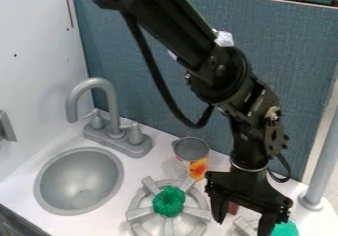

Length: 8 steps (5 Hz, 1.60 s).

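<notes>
1. At the far left, the sink [78,181] is lying open in the desk [26,200], with the tap [111,106] standing behind it. Anything being dropped there could be rolling down into the bowl.
2. On the left burner [140,214], a green lump [170,201] is resting well left of the pincer [241,228]. A low swing leftward could be knocking it off the prongs.
3. Behind that burner, the can [190,157] is standing upright and open-topped. The arm [191,37] is hanging just to its right, so a careless turn could be tipping it.
4. The pincer is hanging low near the front, its two fingers spreading apart. I am seeing nothing pinched.
5. A red-brown thing [233,209] is showing between the fingers, partly hidden; whether it is touching them, I cannot tell. Closing blindly could be pushing it aside.
6. At the far right, another green lump [284,228] is sitting just right of the pincer's right-hand finger. A small rightward slip could be shoving it away.
</notes>
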Available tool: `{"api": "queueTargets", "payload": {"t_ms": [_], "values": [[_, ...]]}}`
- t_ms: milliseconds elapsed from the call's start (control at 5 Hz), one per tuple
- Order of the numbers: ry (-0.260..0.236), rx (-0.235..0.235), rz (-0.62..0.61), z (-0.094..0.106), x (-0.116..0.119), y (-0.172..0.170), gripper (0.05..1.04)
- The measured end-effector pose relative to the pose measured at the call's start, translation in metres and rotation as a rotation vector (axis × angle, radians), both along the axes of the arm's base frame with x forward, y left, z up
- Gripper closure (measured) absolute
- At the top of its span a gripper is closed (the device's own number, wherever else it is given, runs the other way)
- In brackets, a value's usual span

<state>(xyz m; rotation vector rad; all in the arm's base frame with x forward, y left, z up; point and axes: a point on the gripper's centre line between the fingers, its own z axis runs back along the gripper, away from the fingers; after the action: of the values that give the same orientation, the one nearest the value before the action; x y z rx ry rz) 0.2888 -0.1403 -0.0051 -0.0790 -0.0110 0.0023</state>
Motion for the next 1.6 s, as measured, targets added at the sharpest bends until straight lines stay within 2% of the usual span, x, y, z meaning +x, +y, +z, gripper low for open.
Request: {"api": "queueTargets", "payload": {"t_ms": [200,400,600,800,1000,1400,1600], "values": [[0.009,-0.015,0.019,-0.006,0.014,-0.009,0.083],[0.007,0.0,0.05,-0.012,0.027,-0.012,0.083],[0.037,0.031,0.086,-0.028,0.036,-0.013,0.083],[0.06,0.081,0.092,-0.043,0.041,-0.016,0.083],[0.08,0.1,0.085,-0.054,0.044,-0.021,0.123],[0.099,0.109,0.076,-0.053,0.044,-0.02,0.689],[0.106,0.106,0.064,-0.055,0.04,-0.02,0.895]]}}
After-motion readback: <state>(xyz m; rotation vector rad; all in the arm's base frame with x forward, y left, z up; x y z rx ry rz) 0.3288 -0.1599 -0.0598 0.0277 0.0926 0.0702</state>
